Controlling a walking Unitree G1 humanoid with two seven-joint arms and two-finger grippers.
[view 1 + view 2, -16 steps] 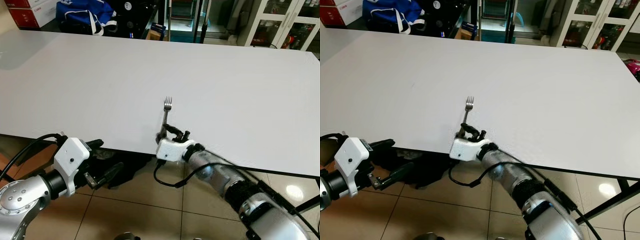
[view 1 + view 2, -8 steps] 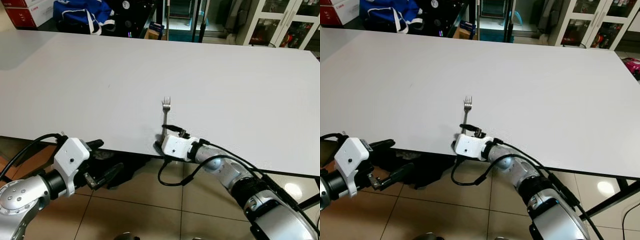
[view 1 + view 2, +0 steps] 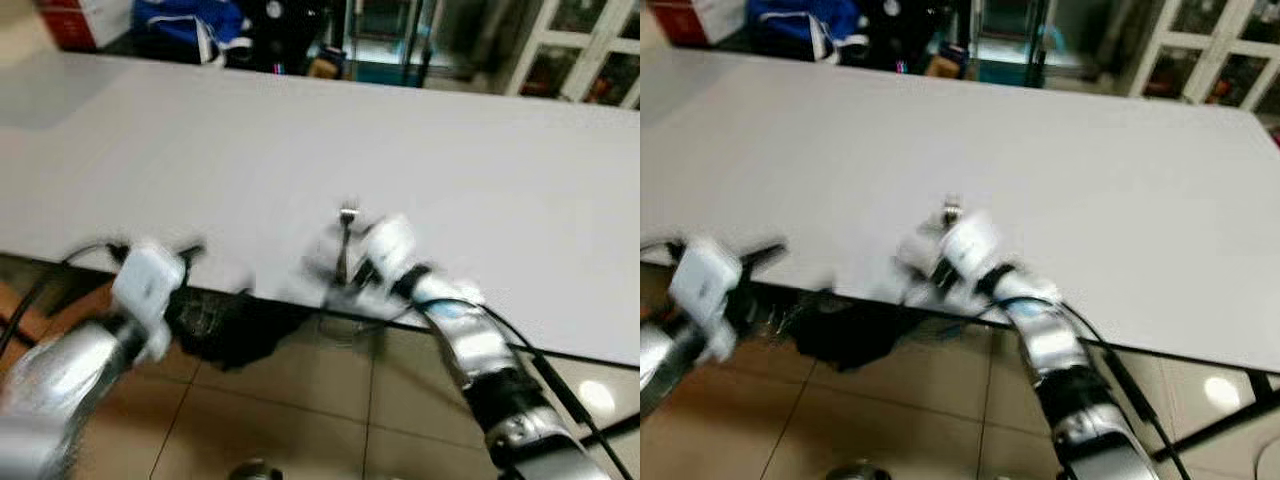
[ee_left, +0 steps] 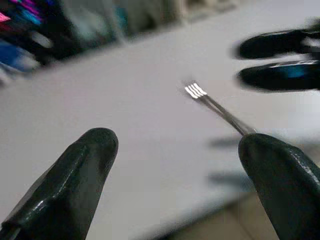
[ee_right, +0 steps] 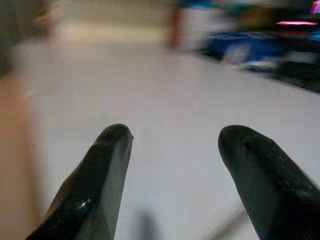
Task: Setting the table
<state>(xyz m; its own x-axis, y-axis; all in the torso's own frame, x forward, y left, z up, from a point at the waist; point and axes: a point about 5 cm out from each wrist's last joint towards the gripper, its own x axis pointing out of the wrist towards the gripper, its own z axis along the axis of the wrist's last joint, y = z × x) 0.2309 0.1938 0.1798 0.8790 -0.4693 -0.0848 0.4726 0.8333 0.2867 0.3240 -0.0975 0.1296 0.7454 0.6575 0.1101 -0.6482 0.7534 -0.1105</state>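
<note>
Both grippers are spread open: the right gripper (image 5: 172,150) shows its two black fingers apart with bare white tabletop between them, and the left gripper (image 4: 175,155) likewise has its fingers wide, nothing held. Seen from the head, which is blurred by motion, the right gripper (image 3: 350,272) sits at the near edge of the table (image 3: 500,170), its white wrist housing just beside the fork (image 3: 346,240). The left gripper (image 3: 205,260) hangs at the near edge too, further to the robot's left, level with the table rim. The fork lies flat on the white top close to that edge, its long axis running away from the robot, tines at the far end and handle toward the right gripper; whether the handle touches the fingers cannot be told through the blur. In the left wrist view the fork (image 4: 212,105) shines between the left gripper's fingers, with the right gripper's dark fingers beyond it. Tiled floor lies below the table, a blue bag (image 3: 185,18) and glass-fronted cabinets (image 3: 570,50) stand beyond its far side.
</note>
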